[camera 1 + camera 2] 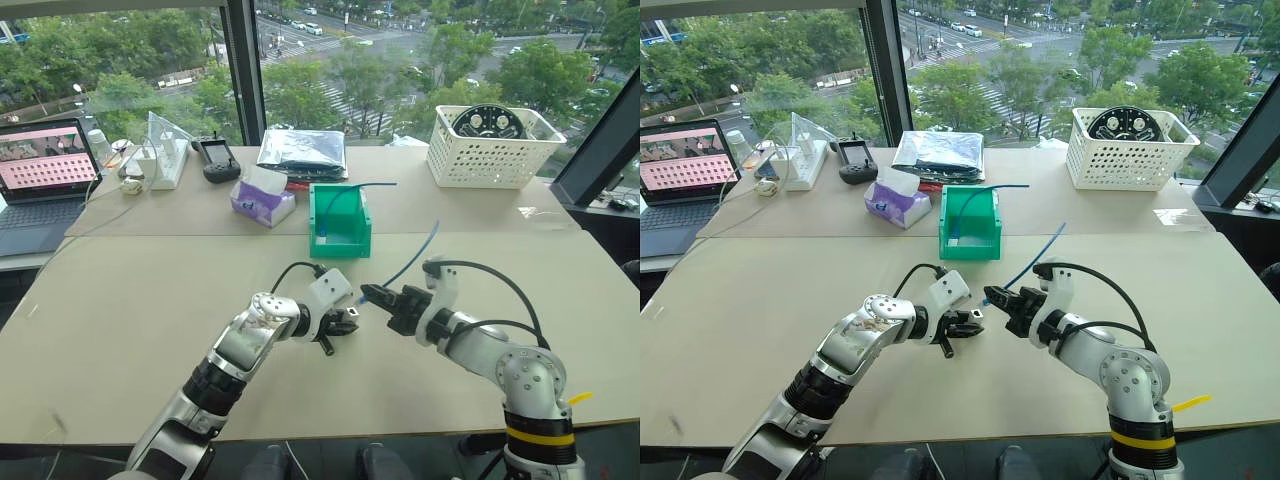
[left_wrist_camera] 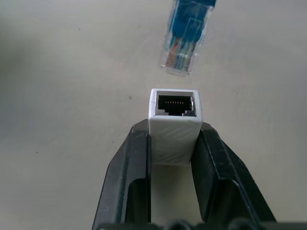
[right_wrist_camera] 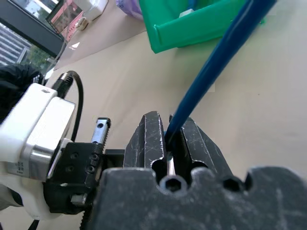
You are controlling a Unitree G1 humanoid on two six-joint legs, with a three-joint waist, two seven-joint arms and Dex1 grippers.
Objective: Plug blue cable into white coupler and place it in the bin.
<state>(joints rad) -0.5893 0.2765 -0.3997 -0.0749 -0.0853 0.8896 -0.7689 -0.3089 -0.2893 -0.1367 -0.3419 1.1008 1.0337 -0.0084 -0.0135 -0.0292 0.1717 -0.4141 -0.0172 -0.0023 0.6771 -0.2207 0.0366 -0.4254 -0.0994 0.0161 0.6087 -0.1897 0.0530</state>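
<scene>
The white coupler point(image 2: 175, 127) sits clamped between my left gripper's point(image 2: 175, 130) two black fingers, its dark socket facing outward. Just beyond that socket hovers the clear plug of the blue cable point(image 2: 184, 43), a small gap away and not inserted. My right gripper point(image 3: 170, 122) is shut on the blue cable point(image 3: 220, 62) close behind the plug. In the head views the two grippers meet tip to tip over the table's middle, left gripper point(image 1: 345, 322) and right gripper point(image 1: 368, 296), and the cable point(image 1: 412, 260) trails up and to the right. The green bin point(image 1: 340, 240) stands just behind them.
Another blue cord point(image 1: 352, 187) hangs out of the bin. Behind it lie a purple tissue pack point(image 1: 262, 200), a silver bag point(image 1: 303, 150), a handheld controller point(image 1: 218, 158) and a power strip point(image 1: 165, 160). A white perforated basket point(image 1: 495, 150) is back right, a laptop point(image 1: 45, 175) far left.
</scene>
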